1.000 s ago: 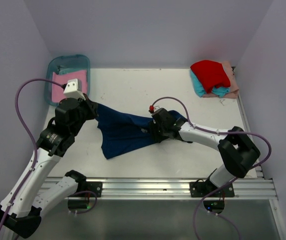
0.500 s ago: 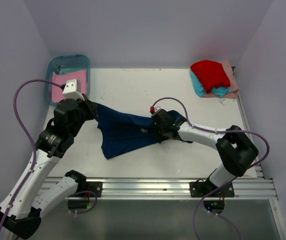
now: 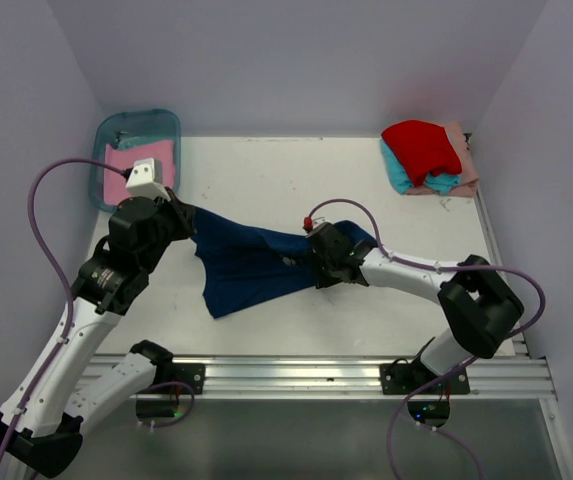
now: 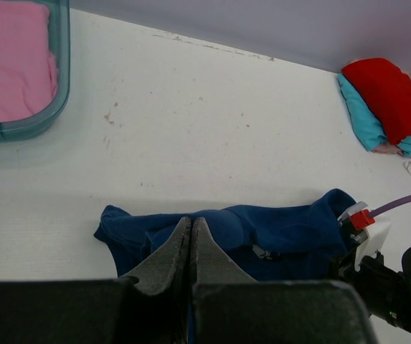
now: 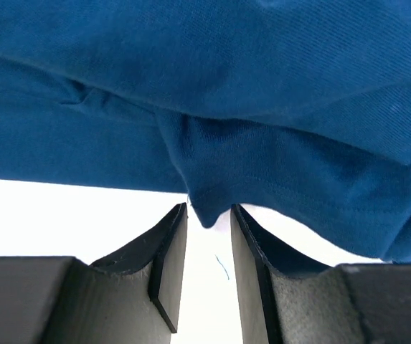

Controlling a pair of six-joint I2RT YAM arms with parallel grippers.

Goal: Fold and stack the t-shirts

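A navy blue t-shirt [image 3: 251,262] lies crumpled and stretched across the middle of the table. It also shows in the left wrist view [image 4: 277,229] and fills the right wrist view [image 5: 205,86]. My left gripper [image 3: 188,212] [image 4: 191,222] is shut on the shirt's left end. My right gripper [image 3: 312,263] [image 5: 209,211] is open at the shirt's right part, with a small point of cloth hanging between its fingertips. A red shirt [image 3: 421,148], a teal shirt [image 3: 401,175] and a peach shirt [image 3: 463,160] are stacked at the back right. A pink shirt [image 3: 136,165] lies in the bin.
A teal translucent bin [image 3: 106,130] stands at the back left corner, and its rim shows in the left wrist view [image 4: 60,72]. Purple walls close the table on three sides. A metal rail runs along the near edge.
My right gripper has shifted slightly to the right along the shirt. The left arm and the shirt have barely moved.
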